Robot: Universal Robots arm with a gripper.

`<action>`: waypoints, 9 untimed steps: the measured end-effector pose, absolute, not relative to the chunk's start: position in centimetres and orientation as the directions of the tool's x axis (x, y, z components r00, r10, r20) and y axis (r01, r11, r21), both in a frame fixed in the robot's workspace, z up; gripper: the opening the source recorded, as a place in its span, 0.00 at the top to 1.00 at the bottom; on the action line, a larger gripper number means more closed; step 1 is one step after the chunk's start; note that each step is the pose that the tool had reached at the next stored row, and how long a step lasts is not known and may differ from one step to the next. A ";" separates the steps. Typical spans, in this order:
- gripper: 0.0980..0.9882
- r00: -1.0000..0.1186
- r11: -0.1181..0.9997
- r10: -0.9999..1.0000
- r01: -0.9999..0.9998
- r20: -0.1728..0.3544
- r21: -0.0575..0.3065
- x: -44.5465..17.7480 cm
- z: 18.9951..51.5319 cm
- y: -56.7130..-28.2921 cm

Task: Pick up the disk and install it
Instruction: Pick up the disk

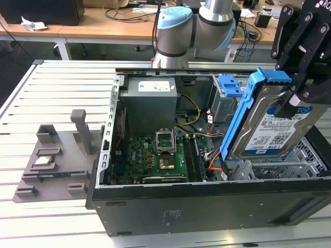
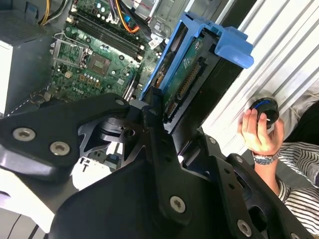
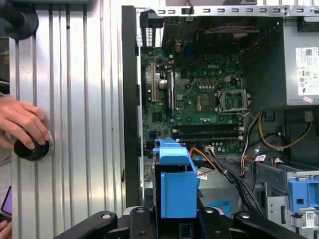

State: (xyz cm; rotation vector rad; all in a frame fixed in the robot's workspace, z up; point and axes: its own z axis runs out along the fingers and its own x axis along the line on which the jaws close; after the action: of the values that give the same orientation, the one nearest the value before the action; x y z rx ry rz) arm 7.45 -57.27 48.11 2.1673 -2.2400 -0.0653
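Disk is clamped between the black fingers of your gripper, tilted up on edge with its label facing out, over the open computer case at the exterior view's right. Its lower edge sits close to the metal drive cage, though you cannot tell whether they touch, and it is well apart from the motherboard. In the first wrist view a person's hand rests on a black knob on the slatted table beside the case, and a grey fixture lies at the exterior view's left.
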 end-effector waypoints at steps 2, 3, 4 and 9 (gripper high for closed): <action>0.70 -0.033 0.033 -0.999 -0.998 -0.011 0.047 7.6 47.8 -57.3; 0.70 -0.033 0.033 -0.999 -0.998 -0.011 0.047 7.7 47.7 -57.3; 0.70 -0.033 0.033 -0.999 -0.998 -0.010 0.047 7.8 47.5 -57.3; 0.70 -0.033 0.033 -0.999 -0.998 -0.008 0.047 8.2 47.2 -57.3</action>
State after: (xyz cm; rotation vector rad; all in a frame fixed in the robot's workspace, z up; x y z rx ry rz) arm 8.22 -57.26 47.22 2.1657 -2.2384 -0.0615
